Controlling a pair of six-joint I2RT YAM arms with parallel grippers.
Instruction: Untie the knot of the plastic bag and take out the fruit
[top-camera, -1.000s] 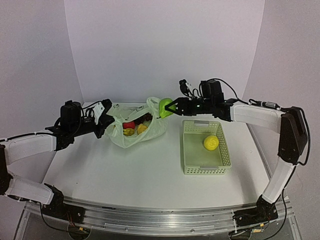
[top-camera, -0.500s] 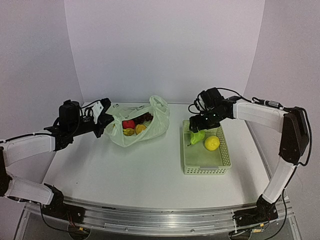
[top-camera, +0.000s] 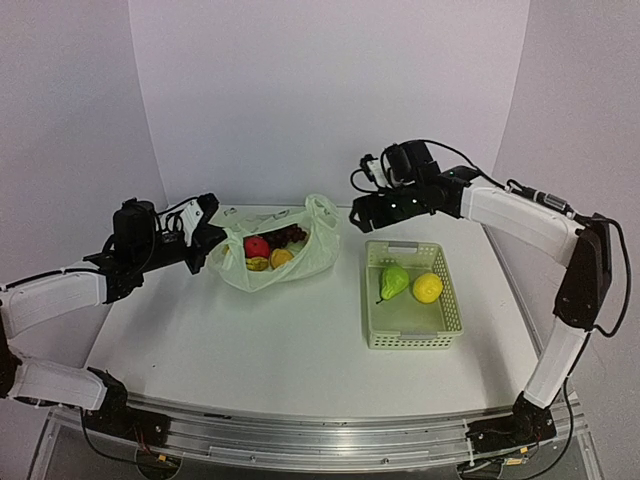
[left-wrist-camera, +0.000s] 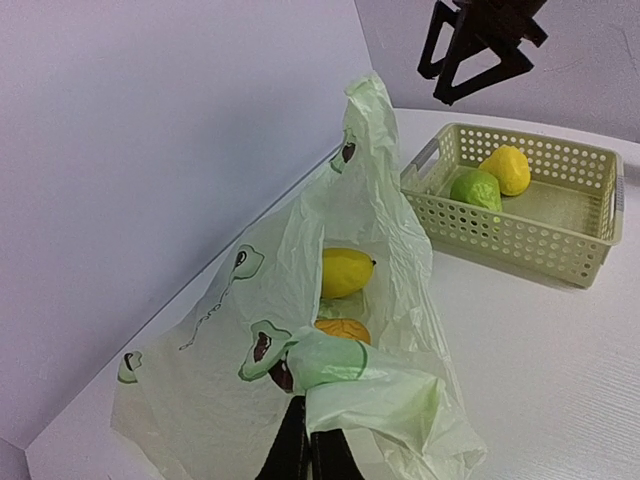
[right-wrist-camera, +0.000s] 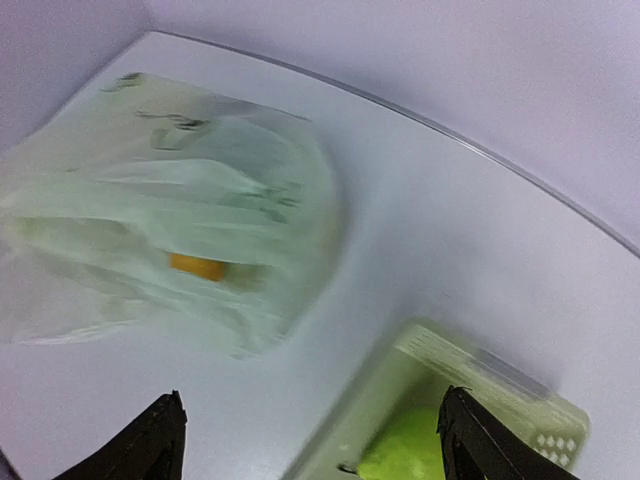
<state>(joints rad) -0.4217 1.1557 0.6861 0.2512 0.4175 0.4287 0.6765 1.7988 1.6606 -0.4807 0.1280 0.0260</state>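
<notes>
The pale green plastic bag (top-camera: 270, 255) lies open at the back left of the table, with a red apple (top-camera: 257, 246), dark grapes (top-camera: 292, 235) and yellow and brownish round fruits (top-camera: 272, 261) inside. No tied knot shows. My left gripper (top-camera: 213, 243) is shut on the bag's edge (left-wrist-camera: 350, 385) and holds it up. My right gripper (top-camera: 357, 216) is open and empty, in the air between the bag and the basket (top-camera: 443, 322). A green pear (top-camera: 394, 281) and a yellow fruit (top-camera: 427, 287) lie in the basket. In the right wrist view the bag (right-wrist-camera: 170, 230) is blurred.
The pale green lattice basket stands at the right middle of the table; it also shows in the left wrist view (left-wrist-camera: 520, 225). White walls close in behind and at both sides.
My right gripper carried the green pear from the bag to the basket, let it go there, and has risen back toward the bag, open. The left gripper has kept its hold.
</notes>
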